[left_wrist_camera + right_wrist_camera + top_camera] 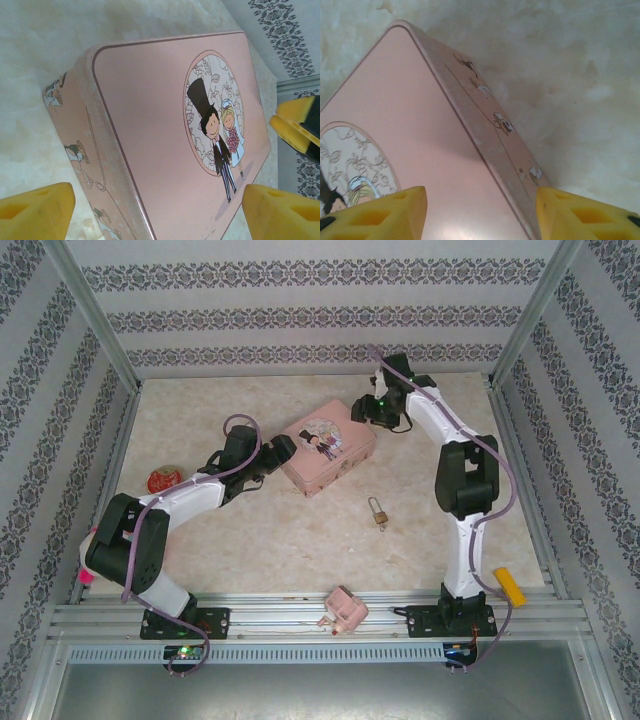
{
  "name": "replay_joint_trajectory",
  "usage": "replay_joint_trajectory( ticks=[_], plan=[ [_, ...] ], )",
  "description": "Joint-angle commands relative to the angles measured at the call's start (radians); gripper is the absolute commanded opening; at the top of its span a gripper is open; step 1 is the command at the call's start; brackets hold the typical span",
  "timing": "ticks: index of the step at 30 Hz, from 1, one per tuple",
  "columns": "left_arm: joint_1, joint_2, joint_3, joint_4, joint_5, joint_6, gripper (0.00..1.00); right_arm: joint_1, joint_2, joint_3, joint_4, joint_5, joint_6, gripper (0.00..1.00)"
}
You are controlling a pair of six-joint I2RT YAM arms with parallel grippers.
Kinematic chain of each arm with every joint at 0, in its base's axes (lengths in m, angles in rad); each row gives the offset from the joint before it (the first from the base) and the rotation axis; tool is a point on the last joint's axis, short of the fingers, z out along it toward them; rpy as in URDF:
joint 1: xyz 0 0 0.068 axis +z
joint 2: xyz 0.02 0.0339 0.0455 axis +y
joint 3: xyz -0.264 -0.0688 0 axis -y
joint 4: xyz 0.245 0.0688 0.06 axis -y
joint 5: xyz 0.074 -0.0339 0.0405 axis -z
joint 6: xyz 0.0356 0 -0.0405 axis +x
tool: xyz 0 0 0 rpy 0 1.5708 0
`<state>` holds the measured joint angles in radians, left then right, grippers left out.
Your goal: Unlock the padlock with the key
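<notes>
Yellow pads (pixel 35 210) of the left gripper (pixel 160 212) are standing wide apart, holding nothing, hovering at a corner of the tin (pixel 150 125); the right gripper (pixel 480 215) is gaping likewise over the tin's far edge, also gripping nothing. Just below the tin, right of centre in the top view, the padlock (pixel 378 513) is lying alone on the table (pixel 250 530) – well apart from both grippers. It is looking small, stiff and smooth, so probably slippery – I would be pinching its flat brass body, leaving the shackle (pixel 375 503) free. I am not making out the key. The tin is sitting shut, hiding any contents
</notes>
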<state>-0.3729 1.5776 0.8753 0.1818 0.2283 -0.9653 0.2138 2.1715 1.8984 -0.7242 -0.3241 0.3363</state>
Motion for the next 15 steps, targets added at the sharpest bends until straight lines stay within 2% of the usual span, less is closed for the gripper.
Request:
replay_joint_trajectory(
  ticks=[1,6,15],
  plan=[
    [-0.004,0.022,0.024,-0.027,0.012,0.029,0.85,0.013,0.027,0.030,-0.012,-0.017,-0.006,0.58],
    [-0.004,0.077,0.064,-0.044,0.012,0.054,0.83,0.025,0.006,-0.026,0.003,-0.010,0.001,0.53],
    [-0.002,0.187,0.153,-0.077,-0.005,0.097,0.66,0.069,-0.127,-0.249,0.106,0.004,0.100,0.48]
  ],
)
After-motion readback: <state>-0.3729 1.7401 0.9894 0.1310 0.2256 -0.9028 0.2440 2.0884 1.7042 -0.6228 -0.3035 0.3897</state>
